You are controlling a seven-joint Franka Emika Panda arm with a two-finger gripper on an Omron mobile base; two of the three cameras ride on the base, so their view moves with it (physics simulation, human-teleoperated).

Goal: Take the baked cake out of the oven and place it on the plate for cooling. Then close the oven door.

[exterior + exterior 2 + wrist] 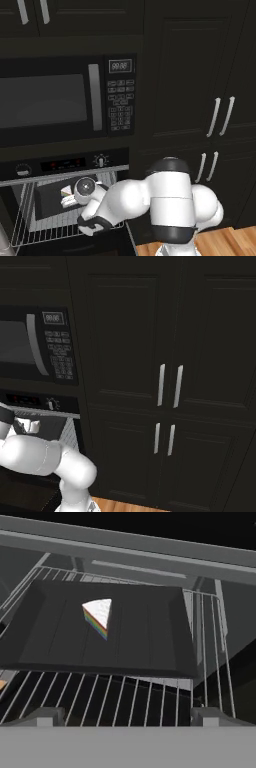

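Cake [99, 615] sat ahead of the fingers [127, 716], well apart from them and a bit left of the midline betw. the two tips in the hand view. It was a small wedge, white on top w/ multicoloured layers down its cut side, lying on a dark flat tray [145, 632]. Tray rested on a silver wire rack [100, 699] slid out in front of the oven [65, 165]; bare rack wires ran betw. the tray's near edge and the fingertips, and more wires showed to the right of the tray.

Fingers stood wide open, nothing betw. them, both tips low at the bottom of the hand view and clear of tray and cake. Neither tip touched the rack as far as could be told.

In the left base view the arm reached over the pulled-out rack, wrist just under the control strip w/ red display and knob; cake [66, 191] showed as a pale scrap just beyond the wrist. Oven stood open; door itself too cut off at the frame bottom to describe. Microwave [55, 100] w/ keypad sat directly above the oven. Right base view had the arm's elbow low left, and dark cabinets [170, 386] w/ silver handles to the right of the oven.
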